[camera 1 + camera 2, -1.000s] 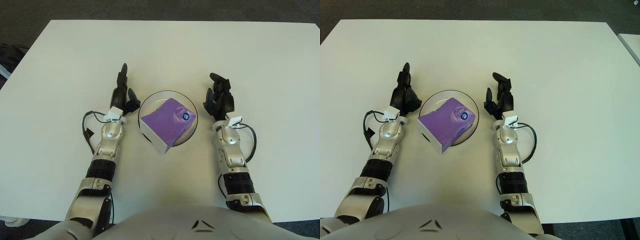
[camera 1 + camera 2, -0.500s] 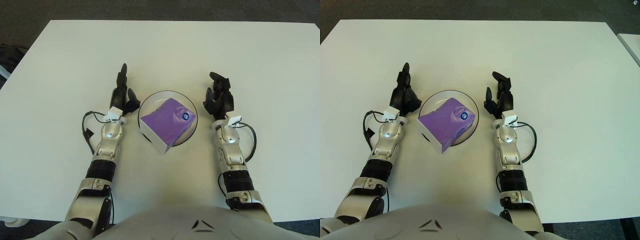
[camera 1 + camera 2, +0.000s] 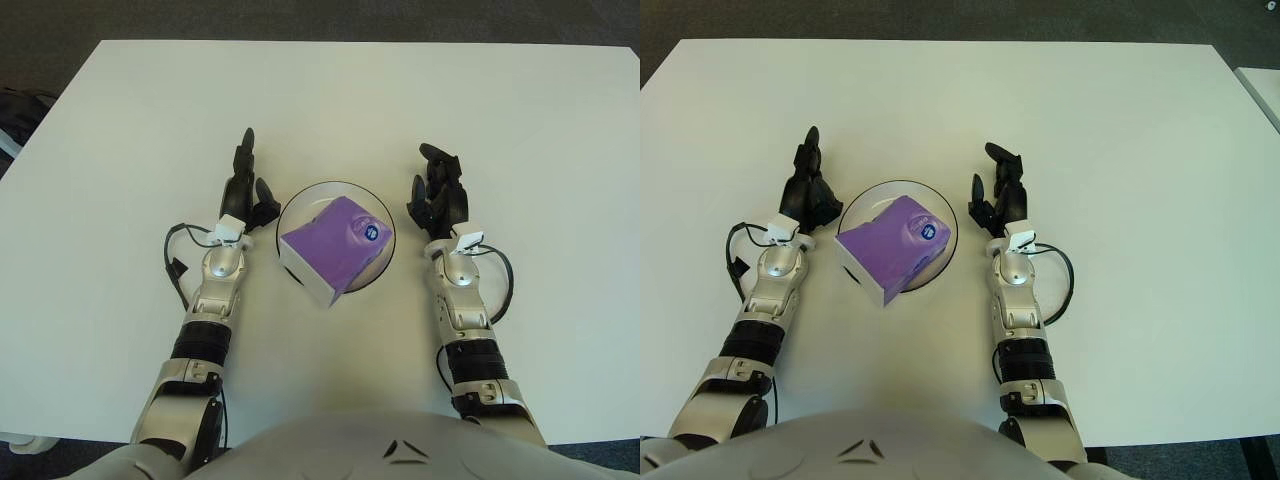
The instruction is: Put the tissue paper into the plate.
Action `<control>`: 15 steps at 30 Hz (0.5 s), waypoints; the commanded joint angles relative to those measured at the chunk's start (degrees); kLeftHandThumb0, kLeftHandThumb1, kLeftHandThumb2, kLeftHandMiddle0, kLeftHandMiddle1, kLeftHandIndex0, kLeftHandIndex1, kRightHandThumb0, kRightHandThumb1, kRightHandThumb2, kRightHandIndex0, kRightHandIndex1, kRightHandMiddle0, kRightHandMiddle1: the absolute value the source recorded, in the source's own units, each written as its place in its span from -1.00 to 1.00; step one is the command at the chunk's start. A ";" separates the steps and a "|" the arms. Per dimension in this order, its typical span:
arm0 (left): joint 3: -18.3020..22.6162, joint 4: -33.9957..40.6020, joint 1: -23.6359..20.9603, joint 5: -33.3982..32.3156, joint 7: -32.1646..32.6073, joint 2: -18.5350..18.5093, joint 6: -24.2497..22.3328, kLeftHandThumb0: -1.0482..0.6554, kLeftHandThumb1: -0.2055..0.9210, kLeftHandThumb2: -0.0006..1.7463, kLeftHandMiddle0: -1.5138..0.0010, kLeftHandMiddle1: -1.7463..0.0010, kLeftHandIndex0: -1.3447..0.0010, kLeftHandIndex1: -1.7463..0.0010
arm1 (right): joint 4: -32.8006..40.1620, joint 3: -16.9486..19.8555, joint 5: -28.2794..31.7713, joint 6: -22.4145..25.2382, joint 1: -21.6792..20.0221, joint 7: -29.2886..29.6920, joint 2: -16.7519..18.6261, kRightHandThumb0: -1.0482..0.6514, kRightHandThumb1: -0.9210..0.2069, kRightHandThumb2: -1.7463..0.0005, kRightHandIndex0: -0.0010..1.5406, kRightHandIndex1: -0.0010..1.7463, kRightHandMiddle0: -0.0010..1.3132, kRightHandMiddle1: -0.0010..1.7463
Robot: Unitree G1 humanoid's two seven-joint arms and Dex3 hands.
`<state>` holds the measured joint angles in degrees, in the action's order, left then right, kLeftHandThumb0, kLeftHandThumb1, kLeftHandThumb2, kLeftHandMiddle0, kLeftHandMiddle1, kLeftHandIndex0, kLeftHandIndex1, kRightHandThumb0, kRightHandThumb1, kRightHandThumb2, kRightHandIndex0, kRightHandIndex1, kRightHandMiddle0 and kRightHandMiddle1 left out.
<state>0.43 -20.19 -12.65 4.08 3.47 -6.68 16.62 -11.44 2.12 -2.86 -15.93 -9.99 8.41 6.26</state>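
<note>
Nearest, the robot's two forearms reach up from the lower edge over a white desk [image 3: 520, 110]. Item one: purple tissue paper [image 3: 334, 246] box, seated in the plate [image 3: 302, 198], tilted, with its near-left corner jutting past the plate's near rim toward the robot; a small blue mark shows on its top face. Item two: the plate itself, a shallow round dish lying between the two hands, its far rim bare. Item three: left hand [image 3: 246, 190], just left of the plate, fingers loosely spread with one pointing away up the desk, holding nothing, apart from the box. Item four: right hand [image 3: 435, 195], just right of the plate, fingers relaxed and slightly curled, likewise empty and clear of the box. Beyond these the desk runs on bare to its far edge, with dark floor behind. Judgement: the placing step appears complete, the box released and lodged in the dish. What remains is likely only to draw both hands back without brushing the overhanging corner, which could tip or slide the box.
</note>
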 commanded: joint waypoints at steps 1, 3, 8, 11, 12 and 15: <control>-0.38 -1.64 3.81 0.54 -0.42 0.42 -2.22 -0.82 1.00 0.39 0.98 0.99 1.00 0.82 | -2.56 0.62 1.14 2.21 2.89 -0.07 0.02 -0.46 -1.00 0.27 -0.52 -0.88 -1.00 0.08; -0.42 -1.39 3.91 0.56 -0.42 0.44 -2.44 -0.82 1.00 0.39 0.97 0.99 1.00 0.82 | -2.50 0.63 1.07 2.23 2.96 -0.12 -0.04 -0.46 -1.00 0.27 -0.52 -0.87 -1.00 0.08; -0.48 -0.94 4.08 0.60 -0.45 0.50 -2.89 -0.82 1.00 0.39 0.97 0.99 1.00 0.81 | -2.47 0.65 1.04 2.26 3.02 -0.20 -0.08 -0.46 -1.00 0.26 -0.51 -0.87 -1.00 0.09; -0.49 -0.74 4.15 0.59 -0.47 0.55 -3.10 -0.82 1.00 0.39 0.97 0.99 1.00 0.81 | -2.53 0.68 1.14 2.20 3.05 -0.29 -0.02 -0.45 -1.00 0.26 -0.51 -0.87 -1.00 0.09; -0.49 -0.70 4.16 0.59 -0.48 0.56 -3.14 -0.82 1.00 0.39 0.97 0.99 1.00 0.81 | -2.54 0.70 1.15 2.19 3.05 -0.32 0.01 -0.44 -1.00 0.26 -0.51 -0.87 -1.00 0.10; -0.50 -0.66 4.13 0.57 -0.51 0.58 -3.26 -0.82 1.00 0.39 0.98 0.99 1.00 0.82 | -2.58 0.82 1.31 2.18 2.98 -0.48 0.08 -0.43 -0.99 0.26 -0.51 -0.87 -1.00 0.10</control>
<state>0.23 -18.84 -11.81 4.29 3.47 -6.53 15.88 -11.44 2.30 -2.82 -15.99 -9.97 7.89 6.27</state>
